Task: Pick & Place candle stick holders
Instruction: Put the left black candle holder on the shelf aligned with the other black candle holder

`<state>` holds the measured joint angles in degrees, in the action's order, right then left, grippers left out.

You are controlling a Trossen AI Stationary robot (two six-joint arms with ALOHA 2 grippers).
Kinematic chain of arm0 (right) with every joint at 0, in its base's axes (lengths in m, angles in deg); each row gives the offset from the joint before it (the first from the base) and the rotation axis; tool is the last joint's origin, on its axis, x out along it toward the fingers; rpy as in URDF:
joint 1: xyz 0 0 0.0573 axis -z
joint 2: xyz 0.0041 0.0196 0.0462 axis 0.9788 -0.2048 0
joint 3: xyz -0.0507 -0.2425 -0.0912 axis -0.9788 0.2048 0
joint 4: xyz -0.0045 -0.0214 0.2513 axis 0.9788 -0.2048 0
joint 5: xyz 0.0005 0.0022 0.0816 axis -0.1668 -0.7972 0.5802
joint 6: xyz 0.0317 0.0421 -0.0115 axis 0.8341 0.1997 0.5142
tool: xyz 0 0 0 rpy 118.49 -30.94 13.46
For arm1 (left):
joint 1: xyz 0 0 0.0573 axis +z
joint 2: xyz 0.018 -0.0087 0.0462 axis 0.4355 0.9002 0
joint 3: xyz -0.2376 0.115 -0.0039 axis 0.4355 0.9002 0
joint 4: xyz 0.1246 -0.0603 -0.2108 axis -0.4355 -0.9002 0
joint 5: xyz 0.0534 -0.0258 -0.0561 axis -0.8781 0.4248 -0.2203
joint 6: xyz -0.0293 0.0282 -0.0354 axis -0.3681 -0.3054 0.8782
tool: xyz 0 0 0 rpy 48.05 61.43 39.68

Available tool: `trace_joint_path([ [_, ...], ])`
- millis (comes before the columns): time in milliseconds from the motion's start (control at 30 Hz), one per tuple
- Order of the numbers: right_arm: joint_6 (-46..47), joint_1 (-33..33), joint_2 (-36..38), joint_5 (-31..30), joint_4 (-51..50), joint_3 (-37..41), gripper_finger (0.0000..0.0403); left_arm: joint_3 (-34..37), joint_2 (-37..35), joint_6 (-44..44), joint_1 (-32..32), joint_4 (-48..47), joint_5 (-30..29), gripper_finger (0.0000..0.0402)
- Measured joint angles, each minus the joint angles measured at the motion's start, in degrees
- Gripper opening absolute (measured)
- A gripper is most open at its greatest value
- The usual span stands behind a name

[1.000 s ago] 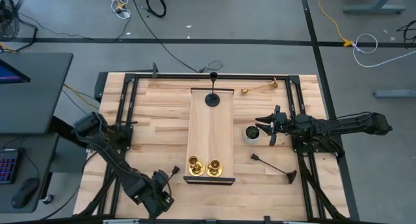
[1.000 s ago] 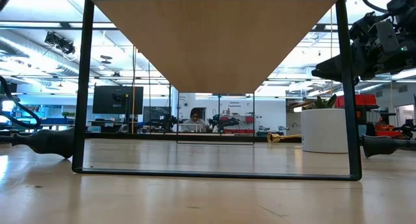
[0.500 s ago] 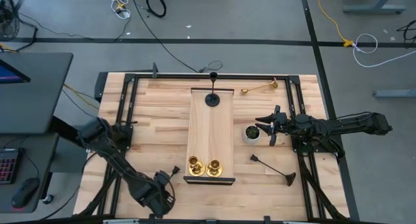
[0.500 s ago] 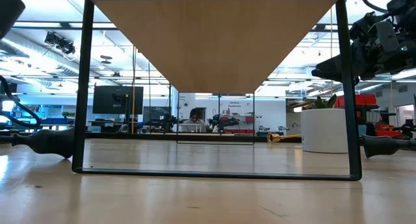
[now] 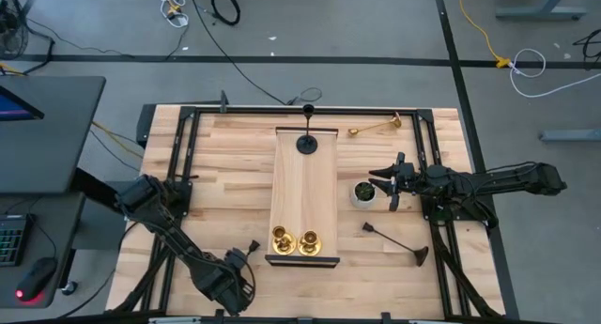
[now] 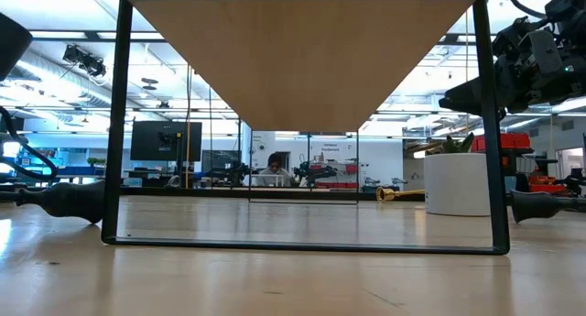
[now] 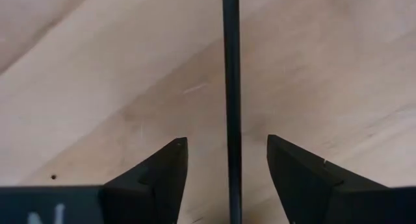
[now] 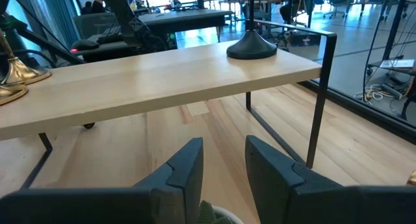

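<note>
A black candle stick holder [image 6: 64,199] lies on its side on the table near the front left; its thin stem [image 7: 231,68] runs between the fingers of my open left gripper [image 7: 227,143], which stands over it [image 5: 233,279] without visibly touching. My right gripper [image 5: 388,183] hovers open and empty by the white plant pot [image 5: 362,192]. Two brass holders [image 5: 295,240] stand on their bases at the near end of the raised wooden shelf [image 5: 305,192], and one black holder [image 5: 306,143] stands at its far end. Another black holder [image 5: 394,241] and a brass one [image 5: 376,127] lie on the table at the right.
The shelf stands on thin black metal legs [image 6: 119,124] in the table's middle. Black frame rails [image 5: 178,183] run along the table's left and right sides. The pot [image 6: 455,183] stands right of the shelf. A person sits in the room beyond the table [image 6: 273,168].
My left arm has swung a little toward the table's right edge and sunk lower over the black holder lying at the front left. My right arm has kept still.
</note>
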<state>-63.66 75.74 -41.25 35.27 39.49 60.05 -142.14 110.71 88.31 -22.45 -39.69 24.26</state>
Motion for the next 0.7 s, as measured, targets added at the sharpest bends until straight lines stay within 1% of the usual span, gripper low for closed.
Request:
trace_joint_path([
  [100, 0.00, 0.00, 0.00, 0.01, -0.04, 0.02, 0.0114, 0.00, 0.00, 0.00, 0.00, 0.84, -0.09, 0.0185],
  [200, 0.00, 0.00, 0.01, 0.01, -0.03, 0.00, 0.0114, 0.00, 0.00, -0.02, 0.00, 0.92, -0.08, 0.0153],
  [500, 0.00, -0.02, 0.02, 0.01, -0.02, 0.00, 0.0114, 0.00, 0.00, -2.17, 0.00, 0.90, -0.26, 0.0017],
  [633, 0.00, 0.00, 0.02, 0.01, -0.02, 0.00, 0.0114, 0.00, 0.00, -3.50, 0.00, 0.57, -0.24, 0.0012],
  [700, 0.00, -0.02, 0.01, 0.01, -0.02, 0.01, 0.0114, -0.02, 0.00, -4.07, 0.00, -1.39, -0.17, 0.0010],
])
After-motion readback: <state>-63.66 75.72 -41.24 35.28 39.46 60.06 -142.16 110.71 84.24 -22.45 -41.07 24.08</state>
